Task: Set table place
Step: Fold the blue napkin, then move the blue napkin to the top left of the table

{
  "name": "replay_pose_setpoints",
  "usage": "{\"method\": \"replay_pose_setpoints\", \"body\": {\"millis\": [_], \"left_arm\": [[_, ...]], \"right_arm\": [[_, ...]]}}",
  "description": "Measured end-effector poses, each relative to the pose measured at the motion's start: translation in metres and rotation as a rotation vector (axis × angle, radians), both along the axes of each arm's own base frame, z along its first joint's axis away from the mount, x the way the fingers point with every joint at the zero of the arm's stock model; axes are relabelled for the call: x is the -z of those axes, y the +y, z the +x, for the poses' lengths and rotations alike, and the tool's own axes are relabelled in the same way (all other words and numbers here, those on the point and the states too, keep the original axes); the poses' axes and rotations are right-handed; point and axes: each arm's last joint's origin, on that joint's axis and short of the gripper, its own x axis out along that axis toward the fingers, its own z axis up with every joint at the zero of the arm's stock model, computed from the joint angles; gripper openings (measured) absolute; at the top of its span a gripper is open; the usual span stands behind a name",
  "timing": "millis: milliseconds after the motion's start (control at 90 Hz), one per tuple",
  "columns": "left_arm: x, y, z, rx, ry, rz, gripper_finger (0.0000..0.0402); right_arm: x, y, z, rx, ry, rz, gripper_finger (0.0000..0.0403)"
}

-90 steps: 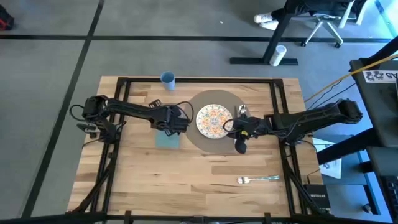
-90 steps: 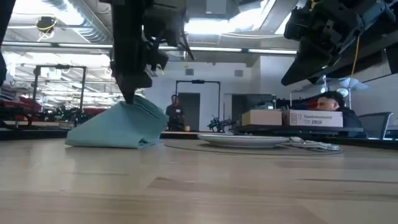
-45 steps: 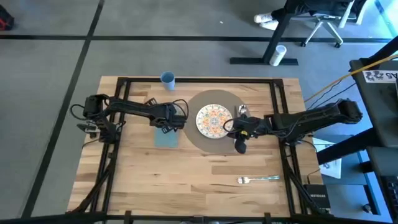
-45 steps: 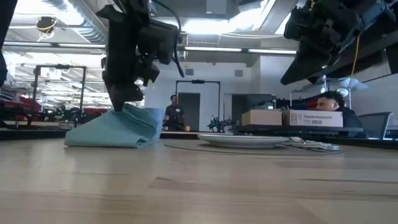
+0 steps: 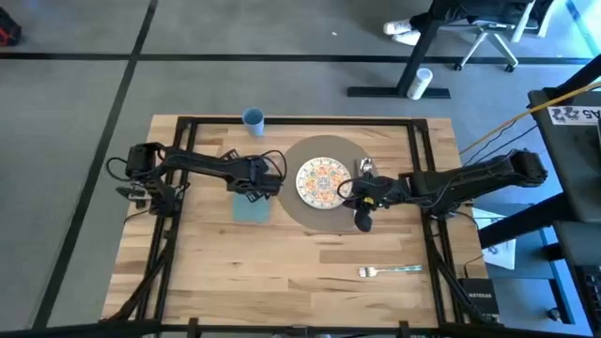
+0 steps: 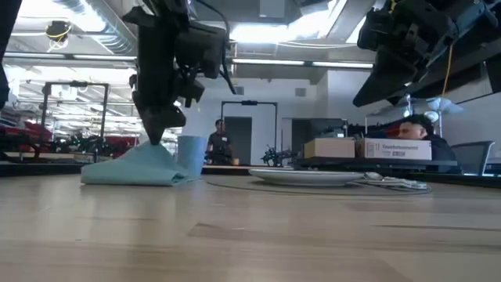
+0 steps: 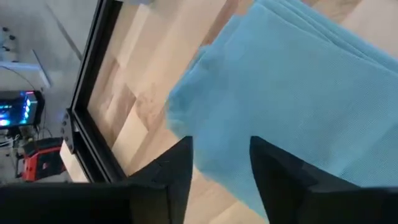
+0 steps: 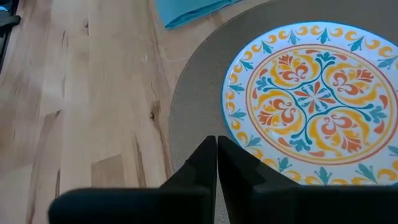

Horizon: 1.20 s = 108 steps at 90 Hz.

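Left end effector (image 7: pixel 221 168) parted over napkin (image 7: pixel 298 93); right end effector (image 8: pixel 216 163) closed above the place (image 8: pixel 199 106); contact unclear overhead.

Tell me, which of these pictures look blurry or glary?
Low view: ceiling lights glare white, and the near table is soft. Left wrist view: the teal napkin and the fingers are blurred, too close to focus. Right wrist view: the patterned plate is fairly crisp. High view: evenly lit.

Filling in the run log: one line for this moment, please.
left claw: open over teal napkin | right claw: shut above placemat | patterned plate: on placemat | fork: on table
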Motion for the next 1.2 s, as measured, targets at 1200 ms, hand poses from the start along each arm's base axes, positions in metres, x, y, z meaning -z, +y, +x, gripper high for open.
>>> {"method": "replay_pose_setpoints", "body": {"millis": [1200], "left_arm": [[0.034, -0.07, 0.007, -0.046, -0.3, -0.356, 0.0109]], "right_arm": [[0.0, 0.0, 0.0, -0.016, 0.004, -0.018, 0.0]]}}
